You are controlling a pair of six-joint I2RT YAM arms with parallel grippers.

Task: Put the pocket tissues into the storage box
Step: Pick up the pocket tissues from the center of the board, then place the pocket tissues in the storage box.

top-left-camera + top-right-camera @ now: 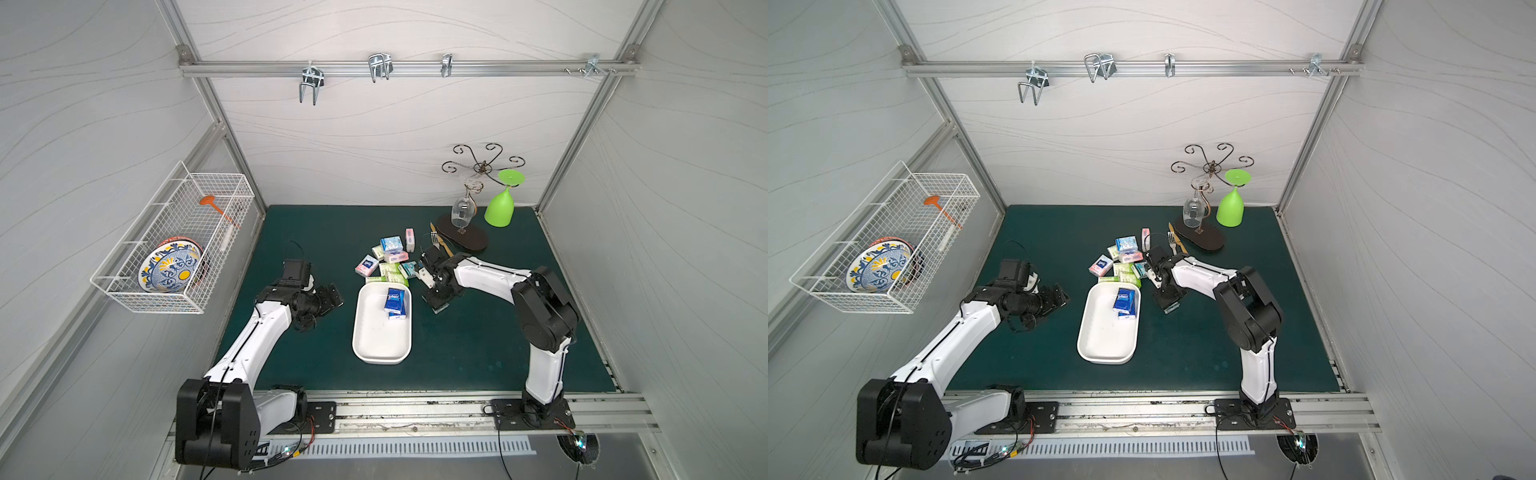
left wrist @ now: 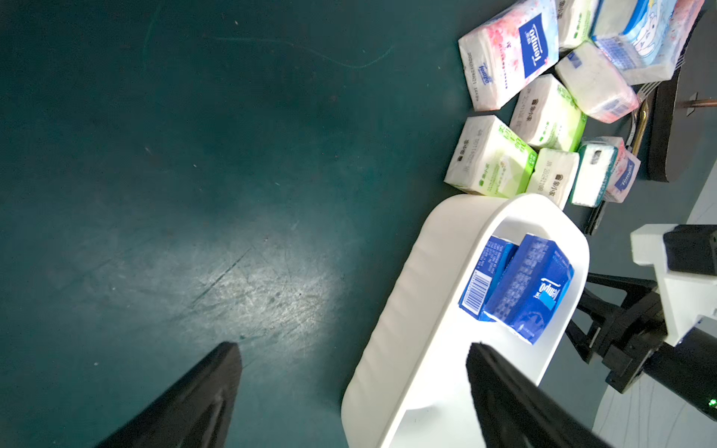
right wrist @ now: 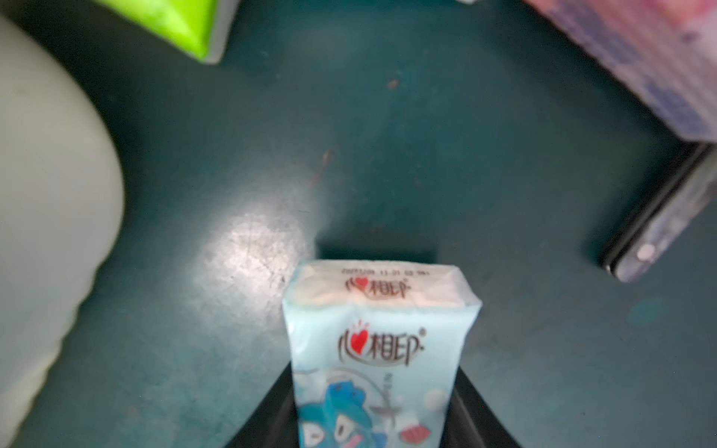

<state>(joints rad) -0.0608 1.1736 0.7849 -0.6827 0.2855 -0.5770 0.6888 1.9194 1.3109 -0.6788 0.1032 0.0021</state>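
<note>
The white storage box [image 1: 362, 332] [image 1: 1088, 332] lies mid-table with two dark blue pocket tissues [image 1: 394, 301] [image 1: 1125, 301] [image 2: 531, 287] at its far end. Several more packs, pink, green and light blue [image 1: 390, 257] [image 1: 1125, 255] [image 2: 535, 116], are heaped just beyond the box. My right gripper [image 1: 438, 305] [image 3: 374, 380] is low over the mat right of the box, shut on a light blue pack [image 3: 376, 341] with a cartoon print. My left gripper [image 1: 334, 297] [image 2: 355, 349] is open and holds nothing, left of the box, with its wall [image 2: 407, 310] between the fingers in the left wrist view.
A glass rack on a dark oval base [image 1: 465, 237] stands at the back right with a clear glass [image 1: 462, 210] and a green glass [image 1: 500, 208]. A fork [image 1: 435, 239] and knife lie beside it. A wire basket [image 1: 174, 249] with plates hangs on the left wall.
</note>
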